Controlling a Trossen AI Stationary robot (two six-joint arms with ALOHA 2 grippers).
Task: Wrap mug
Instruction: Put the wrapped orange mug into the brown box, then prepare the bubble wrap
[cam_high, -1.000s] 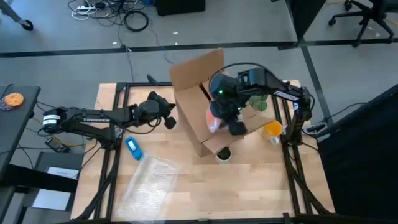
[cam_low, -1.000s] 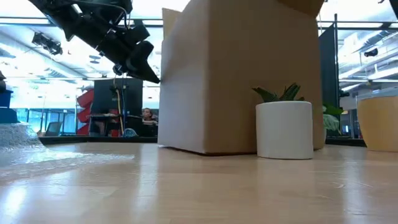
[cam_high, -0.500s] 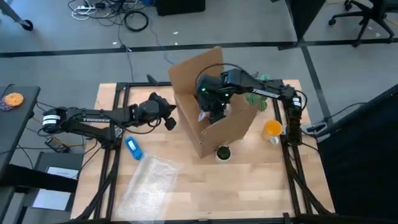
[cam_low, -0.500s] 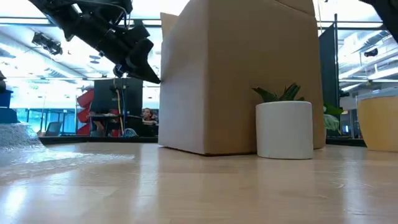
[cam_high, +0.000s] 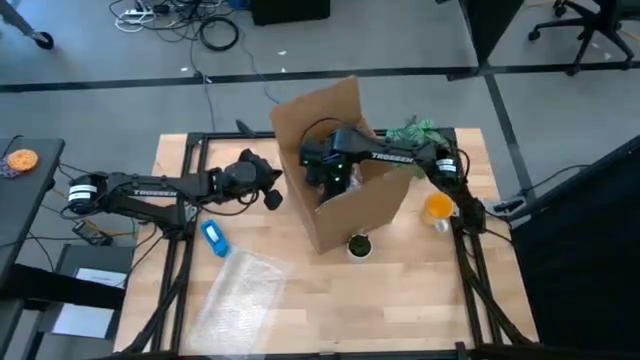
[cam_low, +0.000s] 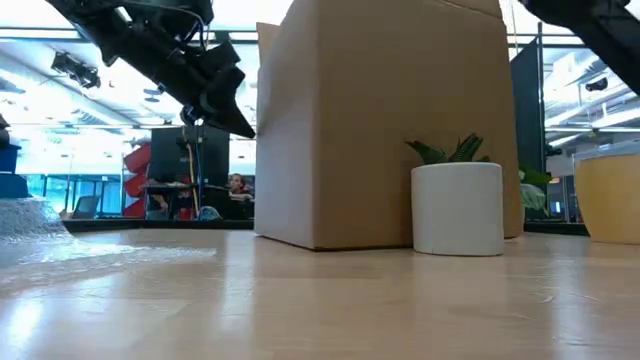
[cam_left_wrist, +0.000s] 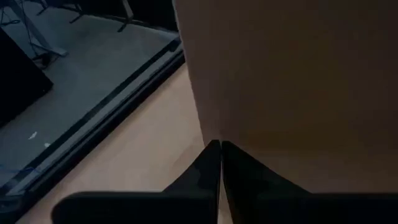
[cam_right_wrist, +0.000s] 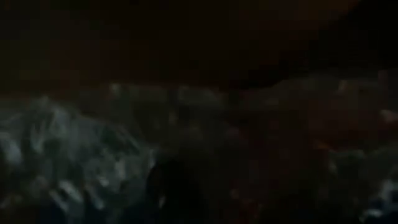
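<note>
Currently, the right gripper (cam_high: 330, 178) is reached down inside the open cardboard box (cam_high: 370, 205) at table centre — whether its fingers are spread or pinching cannot be told. Only dim crinkled bubble wrap (cam_right_wrist: 81, 143) is seen in the right wrist view; the mug itself cannot be made out. The left gripper (cam_left_wrist: 219, 149) is held pressed together, empty, just beside the box's outer wall. A loose bubble-wrap sheet (cam_high: 240, 290) and a blue object (cam_high: 214, 238) are seen near the table's front-left — a small white plant pot (cam_low: 457, 208) stands against the box.
</note>
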